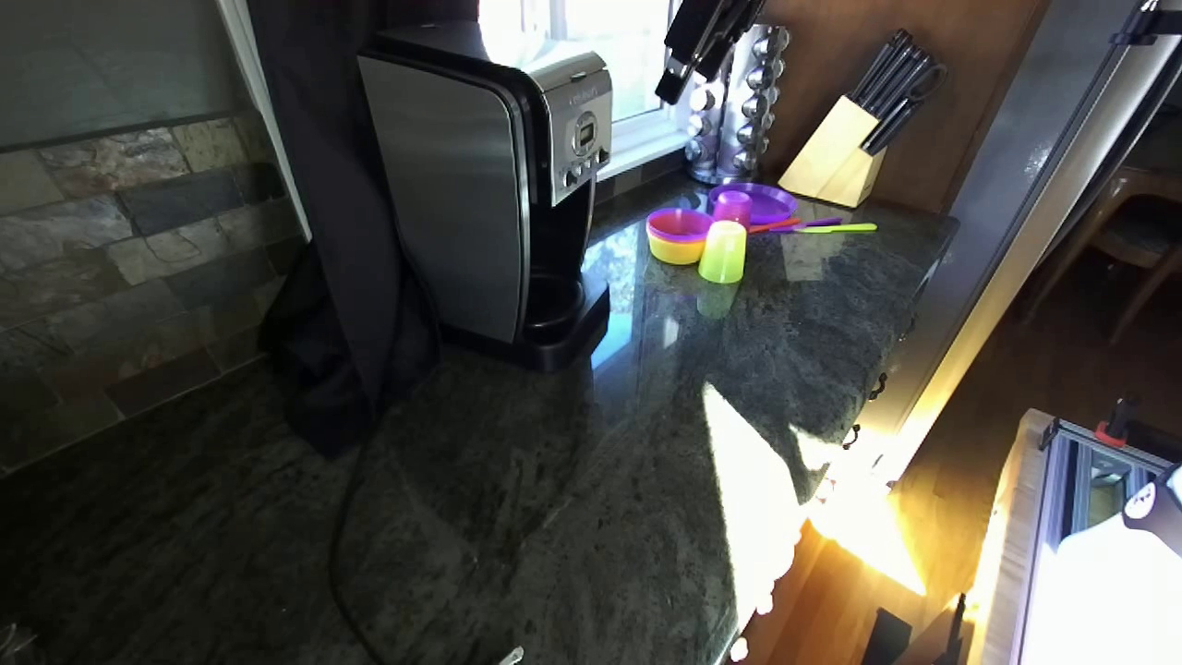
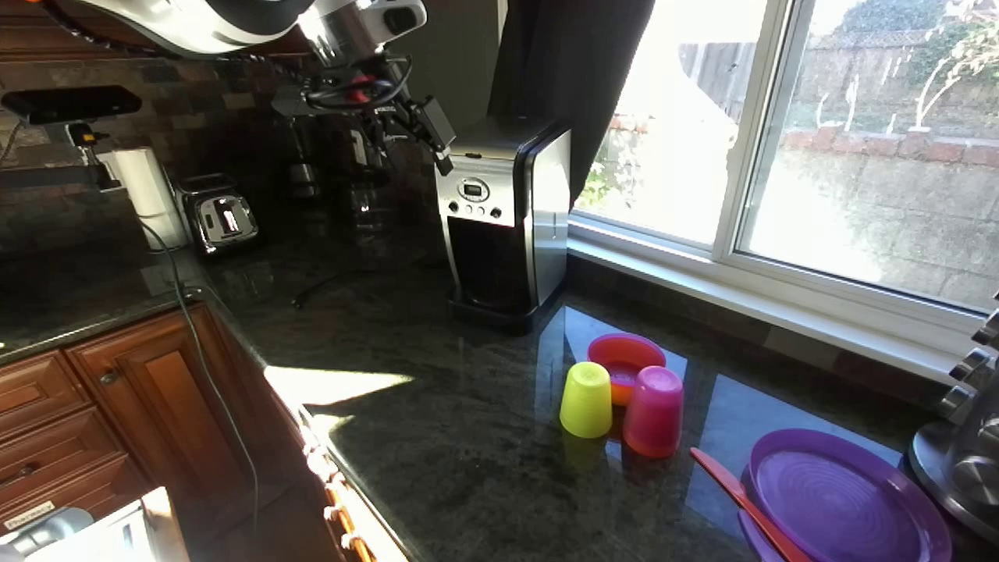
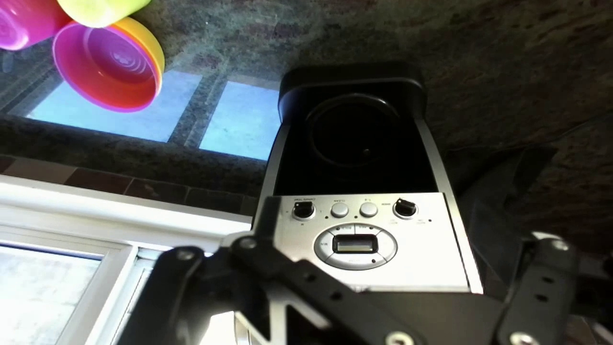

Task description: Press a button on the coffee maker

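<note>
The coffee maker (image 1: 443,194) stands on the dark counter, with a brushed silver side and black base. Its silver front face (image 2: 476,176) faces the gripper's side. In the wrist view its control panel (image 3: 416,249) appears upside down, with two round silver buttons (image 3: 354,210), two black knobs and an oval button ring (image 3: 355,263) around a small display. My gripper (image 2: 412,156) is at the height of the machine's top, in front of its face. A gap shows between them in an exterior view (image 1: 685,78). In the wrist view the fingers (image 3: 402,230) are spread, with nothing between them.
A yellow-green cup (image 2: 585,400), a pink cup (image 2: 654,412), bowls (image 2: 627,355) and a purple plate (image 2: 835,492) stand beside the machine. A knife block (image 1: 831,152) and spice rack (image 1: 739,111) are farther along. A window and dark cloth (image 1: 323,185) flank the machine.
</note>
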